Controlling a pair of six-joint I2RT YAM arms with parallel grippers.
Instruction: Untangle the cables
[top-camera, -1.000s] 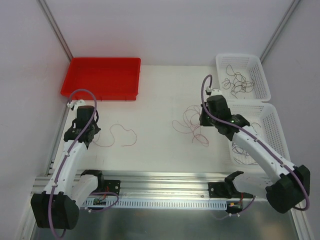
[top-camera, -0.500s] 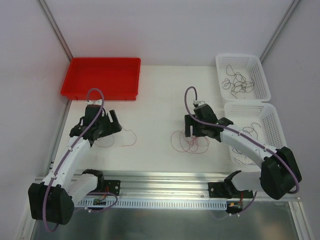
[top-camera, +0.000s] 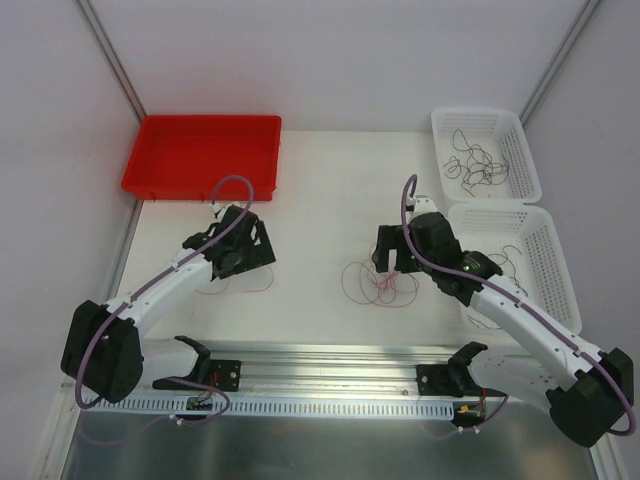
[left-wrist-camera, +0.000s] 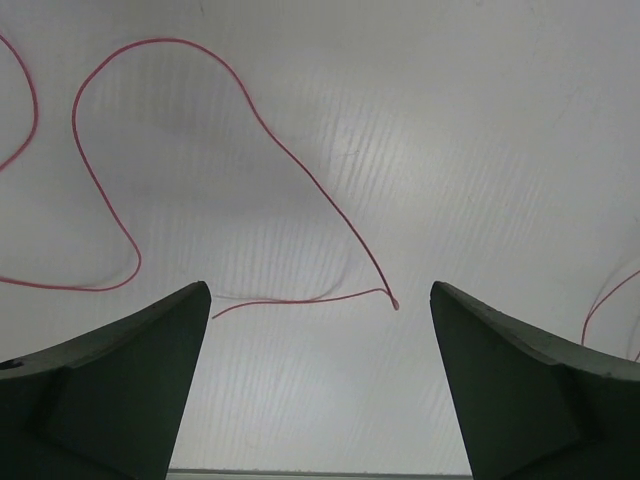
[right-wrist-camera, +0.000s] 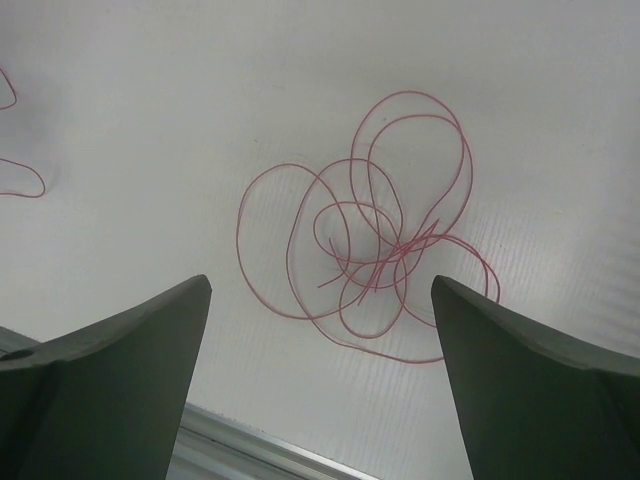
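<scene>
A tangle of thin pink cables (top-camera: 381, 285) lies on the white table, just in front of my right gripper (top-camera: 393, 258). In the right wrist view that tangle (right-wrist-camera: 385, 250) sits ahead of the open right gripper (right-wrist-camera: 320, 283), and nothing is between the fingers. A single pink cable (left-wrist-camera: 300, 172) curls loosely on the table in the left wrist view, its end lying just ahead of my open left gripper (left-wrist-camera: 318, 288). From above, the left gripper (top-camera: 252, 250) hovers over this cable (top-camera: 266, 280) and hides part of it.
A red tray (top-camera: 200, 121) stands at the back left. Two white baskets are on the right: the far one (top-camera: 476, 113) holds dark cables (top-camera: 476, 165), and the near one (top-camera: 500, 210) holds a few thin wires. An aluminium rail (top-camera: 330, 362) runs along the near edge.
Both grippers have gone from shut to open. The left arm swung right toward the middle, letting go of its cable. The right gripper dropped the tangle, which now lies bunched.
</scene>
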